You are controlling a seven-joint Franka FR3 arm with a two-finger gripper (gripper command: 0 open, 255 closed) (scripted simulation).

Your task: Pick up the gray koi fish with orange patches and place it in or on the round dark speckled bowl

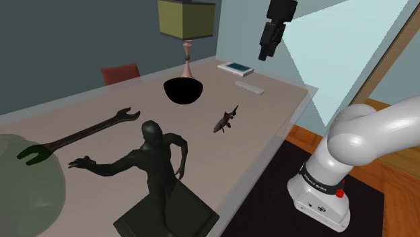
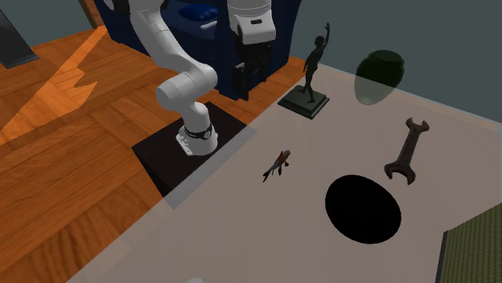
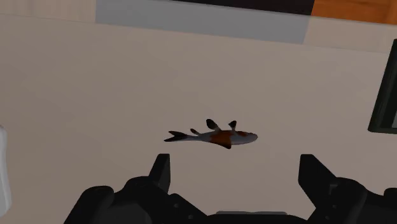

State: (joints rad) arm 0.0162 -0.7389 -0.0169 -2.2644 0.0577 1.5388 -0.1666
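End effector (image 3: pixel 236 173) released: fingers wide apart, gripping nothing, hanging high above the counter (image 1: pixel 269 111). Fish (image 3: pixel 216 135), grey-white with orange patches and dark fins, lies flat on the counter right below it, untouched. Bowl (image 1: pixel 184 91), round and black, sits on the counter well apart from the fish. Wrench (image 1: pixel 81 134) lies near the bowl. Dark statue (image 1: pixel 158 161) stands apart from both.

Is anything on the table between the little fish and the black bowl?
Nothing. In the second exterior view, only bare table lies between the koi fish and the bowl.
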